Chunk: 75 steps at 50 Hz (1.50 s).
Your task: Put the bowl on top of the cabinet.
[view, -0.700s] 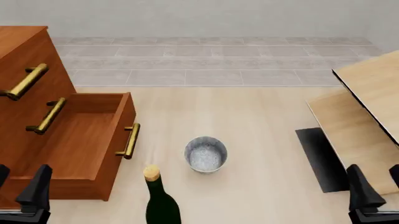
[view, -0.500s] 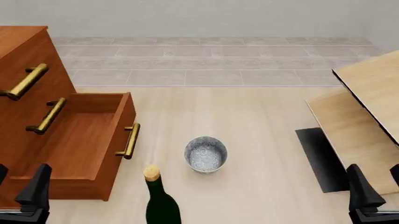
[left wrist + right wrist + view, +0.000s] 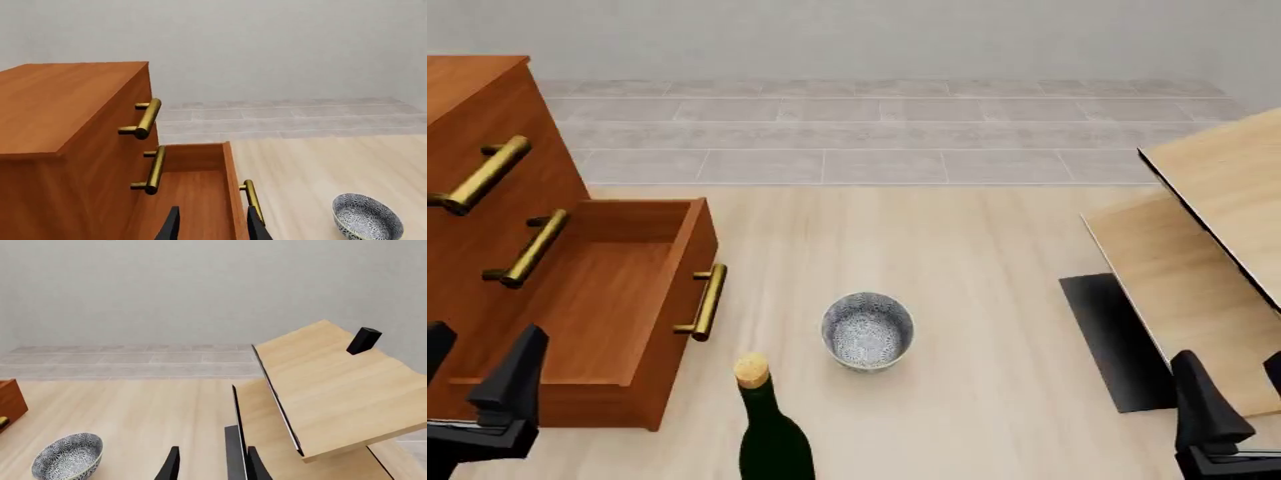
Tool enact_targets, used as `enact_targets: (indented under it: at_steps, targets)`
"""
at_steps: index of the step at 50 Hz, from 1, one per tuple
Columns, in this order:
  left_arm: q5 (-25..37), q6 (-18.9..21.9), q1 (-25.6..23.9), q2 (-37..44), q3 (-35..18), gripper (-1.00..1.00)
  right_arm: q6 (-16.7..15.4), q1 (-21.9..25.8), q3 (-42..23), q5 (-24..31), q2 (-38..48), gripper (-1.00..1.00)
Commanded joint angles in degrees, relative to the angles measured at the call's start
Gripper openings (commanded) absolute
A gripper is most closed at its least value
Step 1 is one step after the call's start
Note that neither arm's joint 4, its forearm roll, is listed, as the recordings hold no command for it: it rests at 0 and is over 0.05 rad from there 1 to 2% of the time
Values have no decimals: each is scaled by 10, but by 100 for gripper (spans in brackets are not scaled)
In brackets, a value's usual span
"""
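The speckled blue-and-white bowl (image 3: 868,330) stands upright on the light wood table, just right of the cabinet's pulled-out drawer (image 3: 601,300). It also shows in both wrist views (image 3: 367,218) (image 3: 67,456). The reddish-brown cabinet (image 3: 481,110) with brass bar handles fills the left side, and its flat top (image 3: 67,100) is bare. My left gripper (image 3: 478,365) is open, low at the front left over the drawer's near corner, well left of the bowl. My right gripper (image 3: 1238,395) is open at the front right, far from the bowl. Neither holds anything.
A dark green corked bottle (image 3: 771,430) stands close in front of the bowl, slightly left. Pale light-wood furniture (image 3: 1214,230) with a black panel (image 3: 1114,340) occupies the right side. A small black block (image 3: 363,340) sits on its top. Grey tiled floor lies beyond the table.
My left gripper has risen a little and shifted slightly right over the drawer corner. The bowl, bottle and right gripper have not moved.
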Motion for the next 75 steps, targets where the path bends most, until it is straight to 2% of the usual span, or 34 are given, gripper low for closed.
enact_targets:
  at_steps: [1,6,11,23,31,32,40,53,58,62,75]
  targets:
    - [-74,9,-18,115,-27,100,3,-1,1,-2,-1,100]
    - [-107,24,-26,175,-43,100,3,-1,1,-2,-1,100]
    - [-113,25,-40,209,-65,100,3,-1,0,-1,-1,100]
    - [-154,22,-80,348,-131,100,-1,0,-1,1,0,100]
    - [-127,24,-99,429,-205,100,-2,1,0,0,-1,100]
    - [-112,27,-100,463,-233,100,-3,0,0,0,-1,100]
    - [-80,23,-119,513,-298,100,-4,-1,0,0,-1,100]
    - [-41,-21,-166,625,-386,100,-5,-1,-3,2,-1,100]
    - [-5,-44,-179,688,-447,100,-5,-1,-2,1,-1,100]
    - [14,-48,-184,718,-487,100,-3,-2,0,-2,-1,100]
    - [27,-64,-193,791,-541,100,-2,-2,-2,0,-1,100]
